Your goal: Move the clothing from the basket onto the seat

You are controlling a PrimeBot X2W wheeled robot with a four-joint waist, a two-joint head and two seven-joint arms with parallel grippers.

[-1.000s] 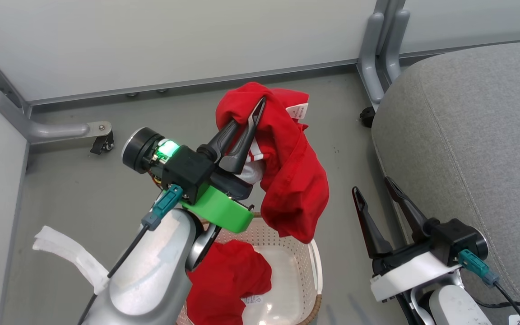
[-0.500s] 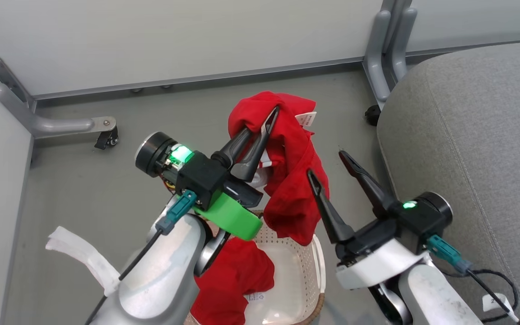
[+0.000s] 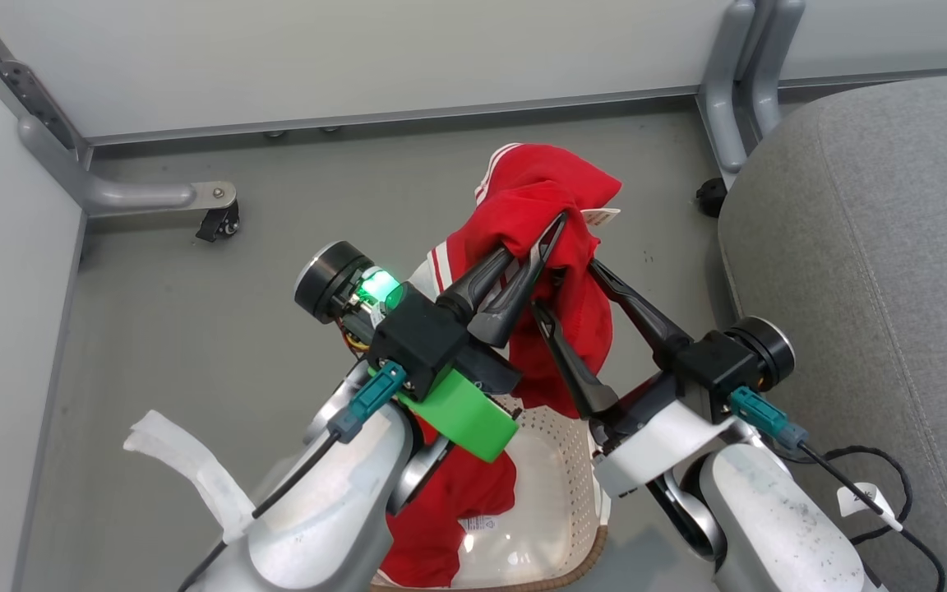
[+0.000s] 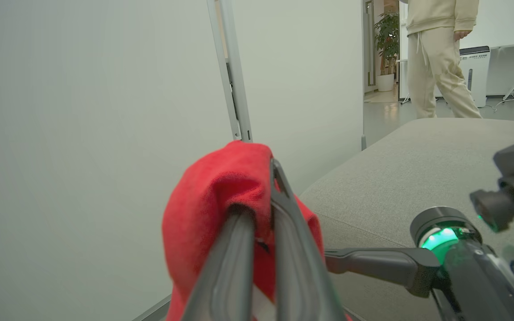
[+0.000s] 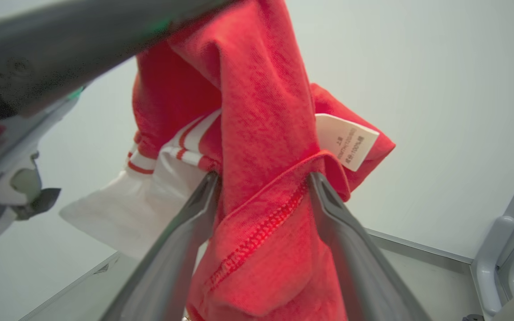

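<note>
Basket (image 3: 570, 487) holds one garment (image 3: 447, 514); left jaws pinch second garment (image 3: 547, 185), right jaws open astride

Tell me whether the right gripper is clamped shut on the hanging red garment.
No: in the right wrist view the right gripper stands wide open, with the red garment hanging between its fingers.

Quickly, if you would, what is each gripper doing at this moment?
Left gripper: shut on the lifted red garment.
Right gripper: open, fingers either side of that garment's hanging part.
</note>
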